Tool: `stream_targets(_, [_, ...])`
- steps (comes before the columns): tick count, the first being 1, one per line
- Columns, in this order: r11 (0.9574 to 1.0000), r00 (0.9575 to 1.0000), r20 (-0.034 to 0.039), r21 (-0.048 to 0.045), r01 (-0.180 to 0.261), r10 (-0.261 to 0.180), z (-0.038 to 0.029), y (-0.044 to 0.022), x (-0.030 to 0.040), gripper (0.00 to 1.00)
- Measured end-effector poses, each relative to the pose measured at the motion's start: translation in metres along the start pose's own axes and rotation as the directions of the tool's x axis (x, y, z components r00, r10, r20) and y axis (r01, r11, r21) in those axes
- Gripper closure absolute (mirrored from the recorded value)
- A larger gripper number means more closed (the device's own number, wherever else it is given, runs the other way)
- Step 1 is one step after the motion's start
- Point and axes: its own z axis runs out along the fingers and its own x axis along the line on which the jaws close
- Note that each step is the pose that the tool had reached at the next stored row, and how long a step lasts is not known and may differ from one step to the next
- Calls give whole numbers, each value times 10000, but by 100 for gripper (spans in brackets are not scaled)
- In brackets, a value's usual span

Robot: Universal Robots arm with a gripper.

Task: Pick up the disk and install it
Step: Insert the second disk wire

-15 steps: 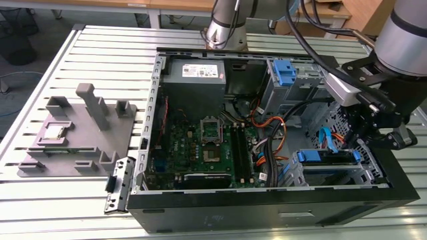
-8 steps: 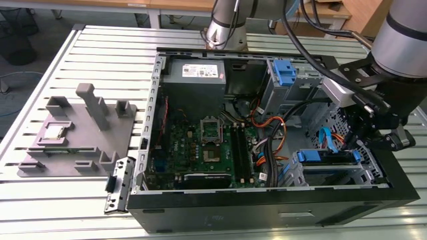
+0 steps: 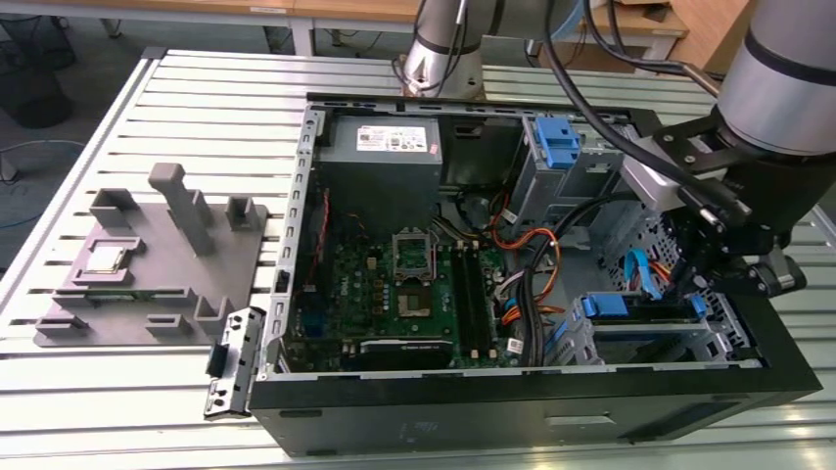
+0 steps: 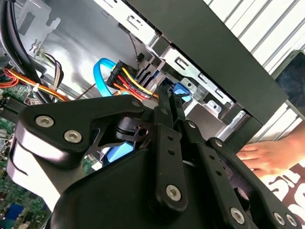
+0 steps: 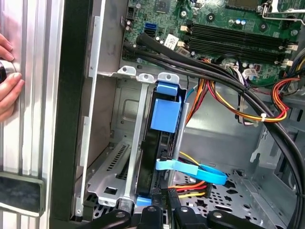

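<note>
- While the open computer case lies on its side on the slatted desk, the work looks to be at the install step: the disk already stands on edge in the drive cage at the case's front corner, well away from the power supply at the far end.
- By my reading, seating is what remains: the disk must slide fully home along the cage rails without snagging the cables just beside it.
- The arm reaches down over that same corner of the case.
- The hand sits at the disk's cable end, in both wrist views, with its black fingers drawn close together; whether they clamp the disk's edge or merely press on it I cannot tell.
- The blue carrier tab on the disk points toward the motherboard.
- A light-blue data cable and a red-yellow power lead cross near the fingers.
- A person's hand rests on the desk just outside the case wall.
</note>
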Motion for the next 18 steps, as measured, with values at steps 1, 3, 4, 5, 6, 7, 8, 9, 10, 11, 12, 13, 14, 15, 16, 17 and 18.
stream_targets(1, [10000,10000,-10,19,-34,34,6,5,-1,84])
stream_targets(3, [10000,10000,-24,42,-83,83,11,25,-4,84])
stream_targets(4, [9999,9999,-28,47,-102,102,11,36,-4,84])
stream_targets(5, [9999,9999,-34,49,-115,116,10,43,-4,84])
stream_targets(6, [9999,9999,-38,51,-136,136,12,48,-1,84])
stream_targets(7, [9999,9999,-42,52,-162,162,14,50,1,84])
stream_targets(8, [9998,9998,-50,53,-194,195,14,51,3,84])
stream_targets(9, [9997,9997,-59,52,-233,234,14,52,6,84])
stream_targets(10, [9996,9996,-69,52,-276,276,14,54,8,84])
stream_targets(11, [9995,9995,-79,52,-312,312,13,57,9,84])
stream_targets(12, [9994,9994,-87,53,-345,345,13,60,9,84])
stream_targets(13, [9993,9992,-94,55,-379,380,14,62,10,84])
stream_targets(14, [9991,9991,-102,57,-414,415,15,65,11,84])
stream_targets(15, [9990,9989,-110,58,-450,451,15,66,12,84])
stream_targets(16, [9988,9987,-119,60,-495,495,16,67,13,84])
stream_targets(17, [9985,9985,-128,64,-538,539,19,70,13,84])
stream_targets(18, [9983,9982,-139,68,-581,581,21,74,12,84])
